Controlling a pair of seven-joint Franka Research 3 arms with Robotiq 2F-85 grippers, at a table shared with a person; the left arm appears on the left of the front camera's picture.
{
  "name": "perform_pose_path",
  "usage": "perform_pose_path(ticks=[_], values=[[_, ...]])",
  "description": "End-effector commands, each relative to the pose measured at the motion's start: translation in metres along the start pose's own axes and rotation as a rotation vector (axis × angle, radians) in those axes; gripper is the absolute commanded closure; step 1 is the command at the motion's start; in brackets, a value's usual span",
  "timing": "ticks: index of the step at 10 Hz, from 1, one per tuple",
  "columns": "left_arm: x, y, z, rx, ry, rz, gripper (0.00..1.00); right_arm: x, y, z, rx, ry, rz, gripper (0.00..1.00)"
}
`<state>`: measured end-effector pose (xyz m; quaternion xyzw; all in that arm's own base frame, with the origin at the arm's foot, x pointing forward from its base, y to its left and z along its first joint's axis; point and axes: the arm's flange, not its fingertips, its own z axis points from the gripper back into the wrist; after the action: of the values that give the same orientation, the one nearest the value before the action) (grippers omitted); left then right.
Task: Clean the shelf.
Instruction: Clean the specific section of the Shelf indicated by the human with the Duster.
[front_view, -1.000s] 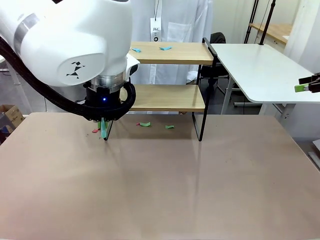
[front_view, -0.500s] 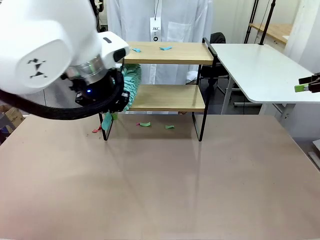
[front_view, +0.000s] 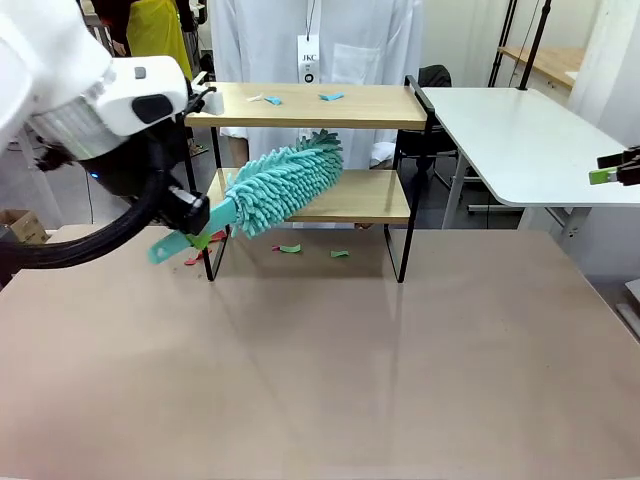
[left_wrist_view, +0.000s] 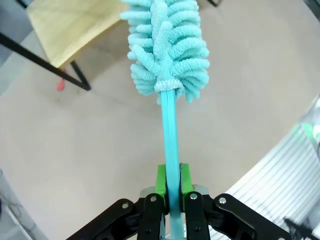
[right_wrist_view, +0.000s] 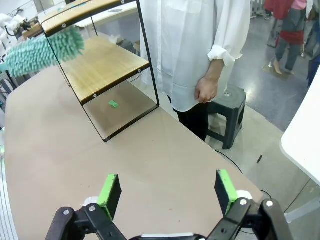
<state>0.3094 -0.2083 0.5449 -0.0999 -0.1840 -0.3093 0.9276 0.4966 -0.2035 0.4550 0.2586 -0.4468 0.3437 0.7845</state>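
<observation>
left tool (left_wrist_view: 172, 179) swung up, clenched on duster (front_view: 285, 185) handle; head in front of shelf (front_view: 370, 105) lower board.

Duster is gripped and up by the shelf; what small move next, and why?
Probably raise the left end effector so the duster head clears the top board of the shelf, ready to sweep across it. The head now hangs in front of the lower board, while teal scraps lie on the top board.
</observation>
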Motion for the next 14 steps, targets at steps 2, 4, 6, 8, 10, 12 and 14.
perform_pose_path(ticks=[2,4,6,8,10,12,14], values=[[-0.019,0.031,0.012,-0.168,0.047,-0.245,0.87,0.002,0.001,0.0,0.001,-0.002,0.004,0.0],[-0.029,0.043,0.04,-0.197,0.002,-0.284,0.87,0.002,0.001,0.0,0.001,-0.002,0.004,0.0],[-0.038,0.041,0.065,-0.087,0.057,-0.418,0.87,0.002,0.001,0.0,0.001,-0.002,0.004,0.0],[-0.043,0.035,0.083,0.0,0.179,-0.56,0.87,0.002,0.001,0.0,0.001,-0.002,0.004,0.0],[-0.045,0.036,0.076,0.001,0.374,-0.609,0.87,0.002,0.001,0.0,0.001,-0.002,0.004,0.0],[-0.048,0.032,0.044,-0.037,0.531,-0.695,0.87,0.002,0.001,0.0,0.001,-0.002,0.004,0.0],[-0.052,0.034,0.031,-0.079,0.55,-0.73,0.87,0.002,0.001,0.0,0.001,-0.002,0.004,0.0]])
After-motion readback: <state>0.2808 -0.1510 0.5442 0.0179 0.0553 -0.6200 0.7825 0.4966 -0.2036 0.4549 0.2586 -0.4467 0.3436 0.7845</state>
